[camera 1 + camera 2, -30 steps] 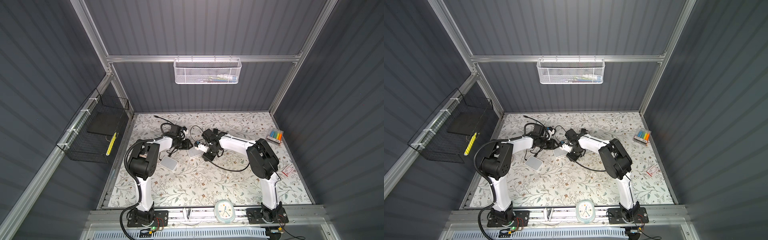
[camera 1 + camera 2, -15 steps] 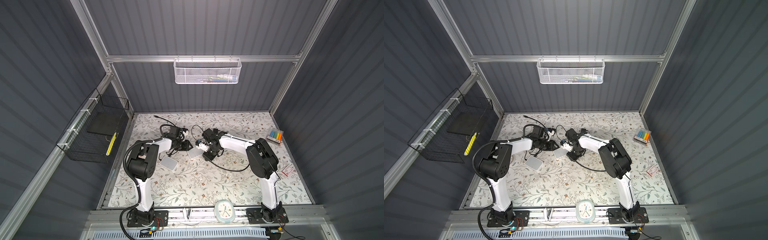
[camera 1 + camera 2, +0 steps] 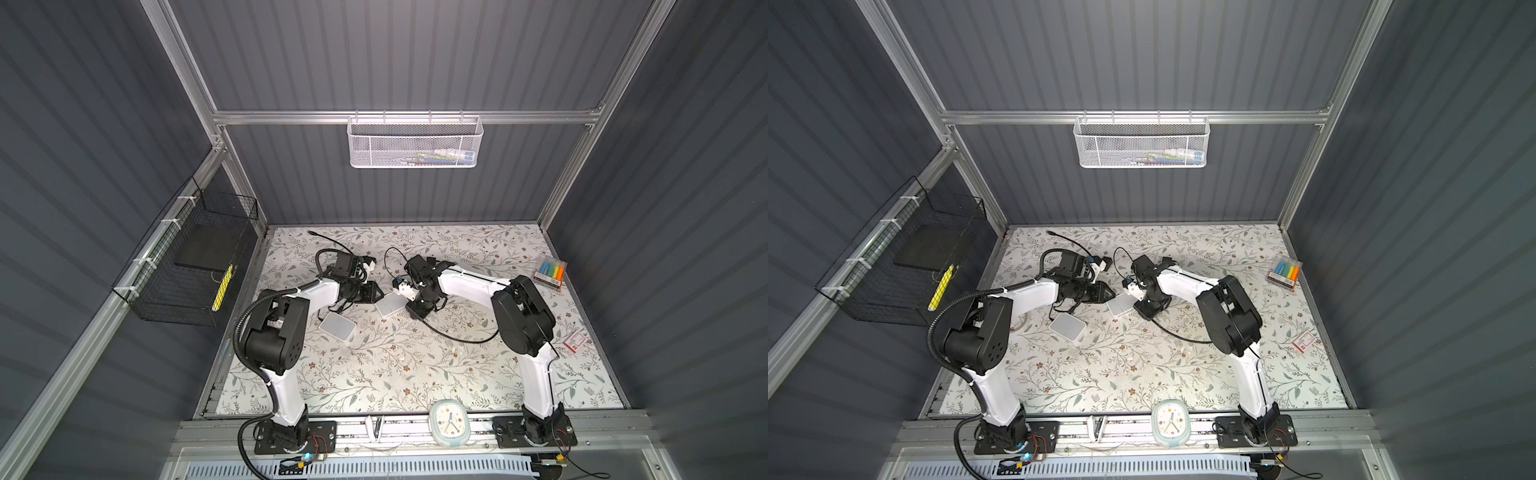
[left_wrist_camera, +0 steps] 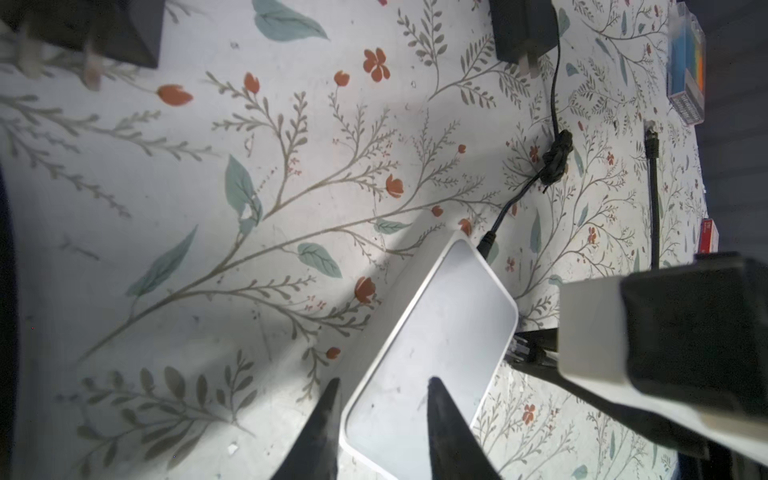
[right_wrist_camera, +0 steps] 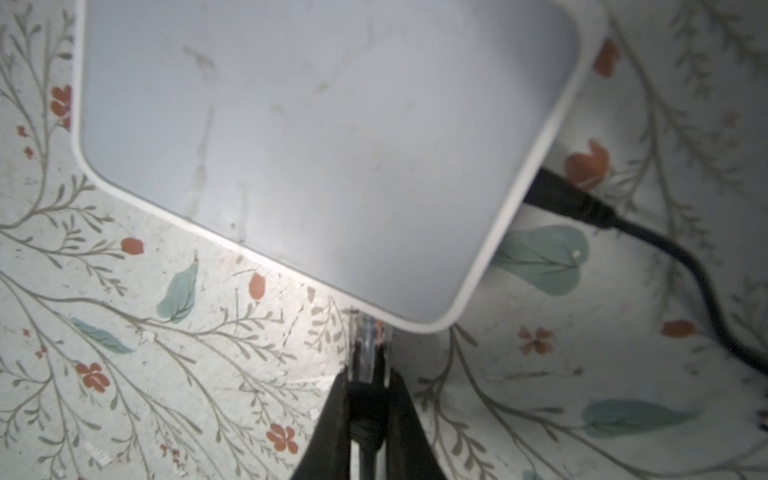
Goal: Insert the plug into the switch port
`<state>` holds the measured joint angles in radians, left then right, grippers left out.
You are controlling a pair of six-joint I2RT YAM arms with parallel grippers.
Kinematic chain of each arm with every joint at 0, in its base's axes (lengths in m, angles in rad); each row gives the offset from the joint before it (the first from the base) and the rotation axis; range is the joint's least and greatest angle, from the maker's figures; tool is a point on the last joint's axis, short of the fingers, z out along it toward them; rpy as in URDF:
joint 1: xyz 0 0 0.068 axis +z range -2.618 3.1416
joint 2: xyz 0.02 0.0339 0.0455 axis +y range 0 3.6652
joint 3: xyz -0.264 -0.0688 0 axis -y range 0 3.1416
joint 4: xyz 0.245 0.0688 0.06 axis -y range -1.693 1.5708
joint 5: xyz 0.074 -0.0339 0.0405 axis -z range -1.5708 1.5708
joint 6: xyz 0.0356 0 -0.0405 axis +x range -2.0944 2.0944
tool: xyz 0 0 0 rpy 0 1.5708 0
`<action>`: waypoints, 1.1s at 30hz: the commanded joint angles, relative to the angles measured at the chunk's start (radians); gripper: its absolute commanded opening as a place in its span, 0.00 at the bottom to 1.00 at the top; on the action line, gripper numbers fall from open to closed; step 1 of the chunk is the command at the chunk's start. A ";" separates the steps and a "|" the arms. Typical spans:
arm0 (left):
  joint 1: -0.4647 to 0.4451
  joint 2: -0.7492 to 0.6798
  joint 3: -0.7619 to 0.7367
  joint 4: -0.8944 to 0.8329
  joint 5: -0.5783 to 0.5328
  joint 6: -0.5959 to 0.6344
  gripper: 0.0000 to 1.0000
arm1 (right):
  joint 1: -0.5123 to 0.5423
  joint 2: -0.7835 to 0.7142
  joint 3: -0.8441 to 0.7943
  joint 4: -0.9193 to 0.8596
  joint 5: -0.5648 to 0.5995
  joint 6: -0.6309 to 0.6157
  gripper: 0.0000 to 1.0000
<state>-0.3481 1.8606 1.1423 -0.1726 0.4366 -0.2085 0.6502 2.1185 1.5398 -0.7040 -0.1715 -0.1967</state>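
Gripping the clear plug [image 5: 368,349] between narrow jaws, the right gripper [image 5: 365,399] holds it touching the white switch [image 5: 316,158] edge; the left gripper [image 4: 380,415] straddles the switch's opposite corner, part-open.

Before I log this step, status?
Right gripper shut on plug. Left fingers straddle switch corner. Plug tip at switch edge, not seated. Nothing blocking.

Switch [image 5: 316,149] ports hidden; plug [image 5: 368,345] tip obscured
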 commanded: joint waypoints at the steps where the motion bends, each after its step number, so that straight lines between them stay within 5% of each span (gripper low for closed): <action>1: 0.002 0.051 0.078 -0.024 0.003 0.043 0.36 | -0.006 0.035 0.011 -0.020 0.031 0.027 0.00; 33: -0.005 0.139 0.036 0.114 0.090 -0.057 0.35 | 0.035 0.010 -0.034 0.008 -0.013 0.144 0.00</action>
<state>-0.3473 2.0018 1.1934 -0.0635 0.5064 -0.2520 0.6769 2.1132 1.5242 -0.6628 -0.1833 -0.0628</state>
